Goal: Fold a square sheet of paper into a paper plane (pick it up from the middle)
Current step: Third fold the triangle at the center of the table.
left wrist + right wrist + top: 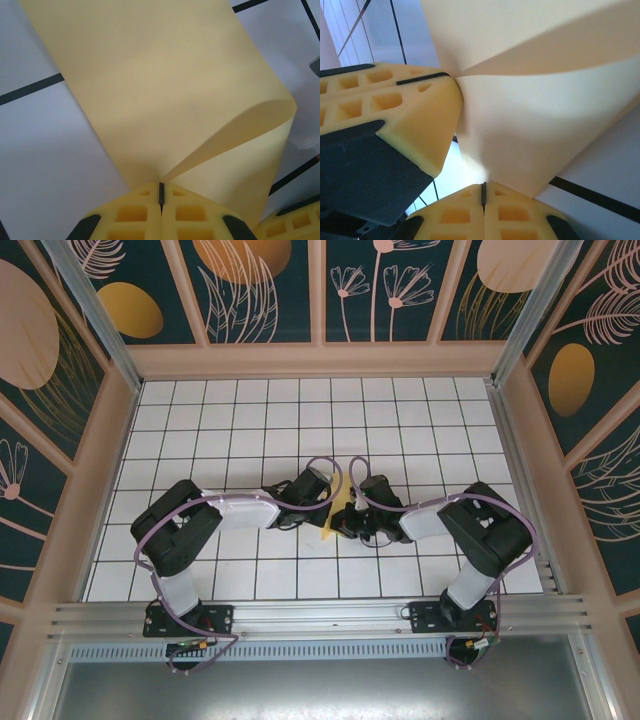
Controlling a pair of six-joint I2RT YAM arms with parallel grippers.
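Note:
The square sheet of paper point(160, 90), pale yellow and plain, is held up between both grippers and curls over itself in a loose bend. My left gripper point(161, 192) is shut on one edge of it, with the sheet fanning out from its yellow fingertips. My right gripper point(483, 189) is shut on the sheet point(535, 130) too, close beside the left one's fingers point(405, 110). From above, the two grippers point(335, 505) point(348, 522) meet at the table's middle, and a small yellow piece of the sheet point(331, 528) shows below them.
The white gridded table point(300, 420) stretches behind and to both sides of the arms. Patterned walls point(320, 300) close it in at the back and sides. An aluminium rail point(320, 615) runs along the near edge by the arm bases.

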